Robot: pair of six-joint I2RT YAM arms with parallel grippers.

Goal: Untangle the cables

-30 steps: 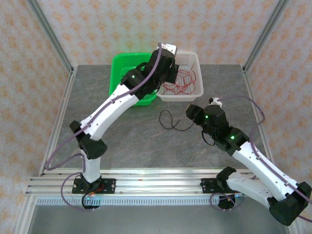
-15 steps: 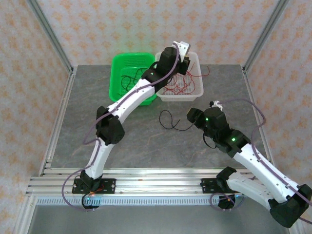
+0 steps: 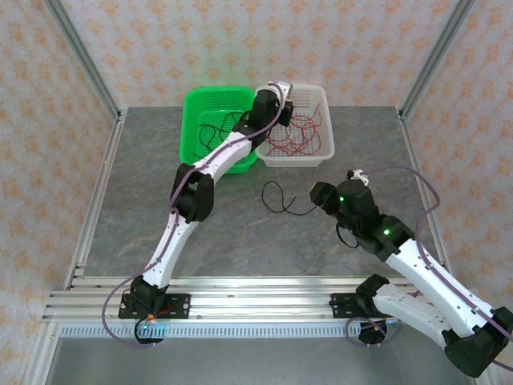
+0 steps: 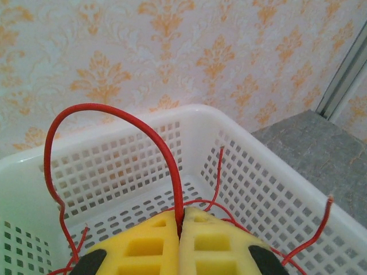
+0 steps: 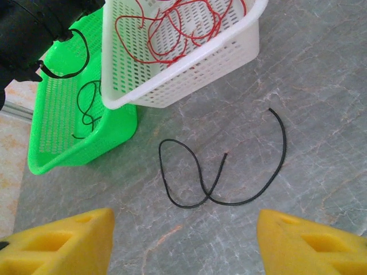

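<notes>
A loose tangle of thin red cables [image 3: 298, 135] is heaped in the white basket [image 3: 296, 160]. One red cable [image 4: 92, 105] is pinched between the closed pads of the left claw [image 4: 180, 220] and arched high above it. Thin black cables [image 3: 210, 135] are curled in the green basket [image 3: 192, 100]. A single black cable [image 5: 207, 193] is laid on the table [image 3: 144, 160] near the white basket, looped and crossed over itself.
</notes>
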